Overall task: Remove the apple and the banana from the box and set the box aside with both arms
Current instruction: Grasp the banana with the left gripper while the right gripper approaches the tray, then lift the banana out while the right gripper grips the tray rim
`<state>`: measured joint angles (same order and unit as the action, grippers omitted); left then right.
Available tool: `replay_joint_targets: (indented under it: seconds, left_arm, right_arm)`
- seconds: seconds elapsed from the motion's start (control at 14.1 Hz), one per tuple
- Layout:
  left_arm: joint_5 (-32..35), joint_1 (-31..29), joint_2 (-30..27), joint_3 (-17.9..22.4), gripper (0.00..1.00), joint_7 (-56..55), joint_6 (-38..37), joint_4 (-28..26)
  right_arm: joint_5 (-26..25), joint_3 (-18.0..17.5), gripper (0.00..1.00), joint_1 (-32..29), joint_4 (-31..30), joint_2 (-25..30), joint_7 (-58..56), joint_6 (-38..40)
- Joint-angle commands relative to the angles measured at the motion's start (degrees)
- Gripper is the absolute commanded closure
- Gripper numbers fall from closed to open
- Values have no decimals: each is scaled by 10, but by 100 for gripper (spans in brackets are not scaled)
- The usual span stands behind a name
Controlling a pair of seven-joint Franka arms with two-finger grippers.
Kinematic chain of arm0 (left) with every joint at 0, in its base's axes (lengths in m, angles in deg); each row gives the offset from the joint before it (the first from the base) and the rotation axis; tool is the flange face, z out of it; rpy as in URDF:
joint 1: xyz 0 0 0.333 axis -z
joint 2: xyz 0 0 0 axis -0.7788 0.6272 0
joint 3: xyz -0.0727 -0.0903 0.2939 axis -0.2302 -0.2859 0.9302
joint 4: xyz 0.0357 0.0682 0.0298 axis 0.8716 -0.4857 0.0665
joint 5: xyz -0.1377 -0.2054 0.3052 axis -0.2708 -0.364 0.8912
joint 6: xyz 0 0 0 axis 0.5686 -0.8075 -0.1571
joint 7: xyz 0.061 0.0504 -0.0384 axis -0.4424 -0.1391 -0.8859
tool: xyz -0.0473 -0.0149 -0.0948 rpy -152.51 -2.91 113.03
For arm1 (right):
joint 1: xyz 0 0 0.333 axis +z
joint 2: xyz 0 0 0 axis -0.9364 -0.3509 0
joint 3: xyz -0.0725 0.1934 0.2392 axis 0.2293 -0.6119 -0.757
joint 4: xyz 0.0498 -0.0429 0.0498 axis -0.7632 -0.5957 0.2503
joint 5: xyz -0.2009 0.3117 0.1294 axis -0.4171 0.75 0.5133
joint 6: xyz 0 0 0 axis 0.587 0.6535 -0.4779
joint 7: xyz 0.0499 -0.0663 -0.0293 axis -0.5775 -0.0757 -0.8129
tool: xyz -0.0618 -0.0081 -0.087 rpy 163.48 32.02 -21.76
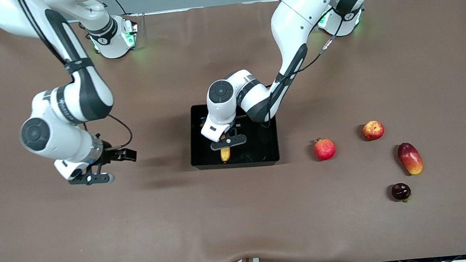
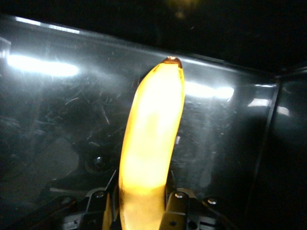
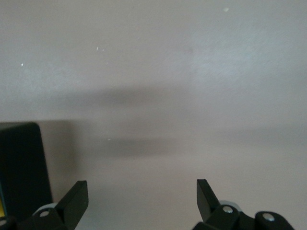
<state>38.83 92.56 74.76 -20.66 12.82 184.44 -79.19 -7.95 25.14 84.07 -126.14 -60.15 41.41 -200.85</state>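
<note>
The black tray [image 1: 259, 147] sits mid-table. My left gripper [image 1: 226, 143] is down inside it, shut on the yellow banana [image 1: 225, 154], whose tip points toward the tray's wall nearest the front camera. In the left wrist view the banana [image 2: 153, 139] runs out from between the fingers [image 2: 178, 203] of the left gripper [image 2: 142, 211], low over the glossy tray floor [image 2: 48, 124]. The red-yellow apple [image 1: 373, 130] lies on the table toward the left arm's end. My right gripper [image 1: 92, 178] hangs open and empty over bare table beside the tray; it also shows in the right wrist view [image 3: 141, 196].
A pomegranate [image 1: 324, 149], a red-orange mango [image 1: 410, 158] and a dark plum [image 1: 401, 191] lie near the apple, nearer the front camera. A corner of the tray [image 3: 19, 163] shows in the right wrist view. The brown table cover [image 1: 241, 223] is wrinkled near the front edge.
</note>
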Motion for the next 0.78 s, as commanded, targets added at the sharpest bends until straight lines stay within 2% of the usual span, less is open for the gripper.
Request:
replay_joint_targets:
  seconds: [0.0,0.14,0.36,0.57,0.71]
  left_arm:
    - [15,1,-29,6,100,-12,-8,-2]
    - [15,-2,-45,7,100,-9,-9,-1]
    - [12,-7,-80,17,100,-1,-22,0]
    - [15,-45,-155,19,100,32,-78,-2]
    - [6,-82,-200,19,100,127,-137,-12]
  right_arm:
    - [18,5,0,38,-93,46,44,-85]
    - [18,5,0,80,-133,48,88,-146]
    - [18,6,0,133,-142,41,141,-184]
    - [17,6,0,140,-142,39,149,-193]
    - [17,6,0,139,-142,38,143,-193]
